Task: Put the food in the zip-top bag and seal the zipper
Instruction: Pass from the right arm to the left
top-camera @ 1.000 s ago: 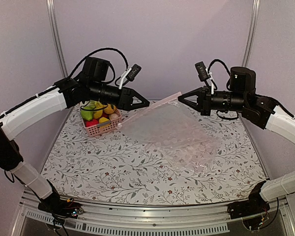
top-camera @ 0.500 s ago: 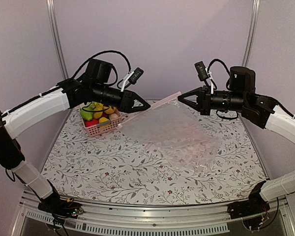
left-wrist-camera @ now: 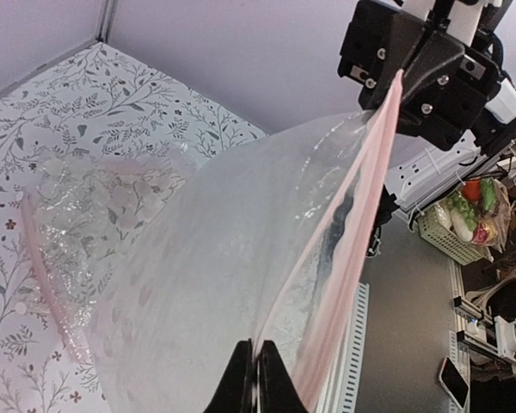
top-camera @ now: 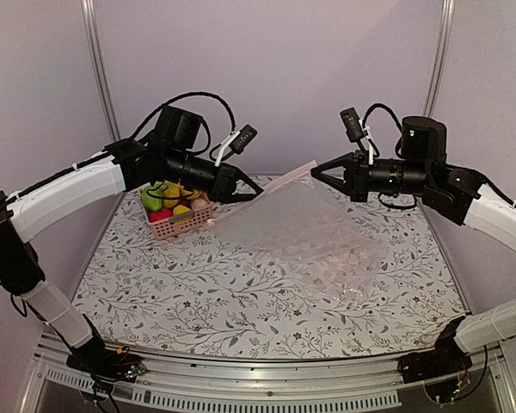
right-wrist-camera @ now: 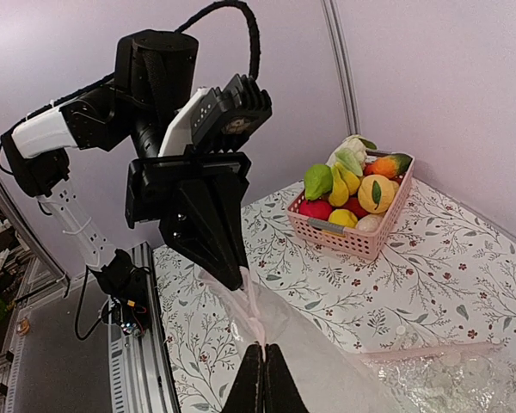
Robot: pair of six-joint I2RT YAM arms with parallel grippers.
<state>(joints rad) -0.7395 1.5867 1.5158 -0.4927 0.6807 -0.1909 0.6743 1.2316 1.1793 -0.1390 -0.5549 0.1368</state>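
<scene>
- The left gripper (top-camera: 243, 196) has its fingertips pressed together on the top edge of the bag (top-camera: 301, 219), right by the zipper (top-camera: 284, 179). In the left wrist view only thin film shows between the tips.
- The right gripper (top-camera: 316, 172) is closed tight on the far end of the zipper. In the right wrist view the pink strip runs straight down into its tips.
- The two grippers face each other above the back of the table (top-camera: 172, 292), the left one lower and nearer the basket (top-camera: 182, 225). The zipper is stretched between them as a slanted line.
- The bag hangs off the table by that top edge. Its clear body slopes down and forward from the strip toward the table's middle.
- In the left wrist view, one lip of the bag stands a little apart from the pink strip along part of the edge.
- A second bag (top-camera: 344, 267), more crinkled, lies flat on the table under and in front of the held one. Its own pink strip (left-wrist-camera: 47, 292) rests on the cloth. In the top view I cannot tell where one bag ends and the other begins.
- The food (top-camera: 168, 194) is heaped in the basket at the back left of the table, just beside the left gripper and apart from the bag. Green, yellow, red and orange pieces show.
</scene>
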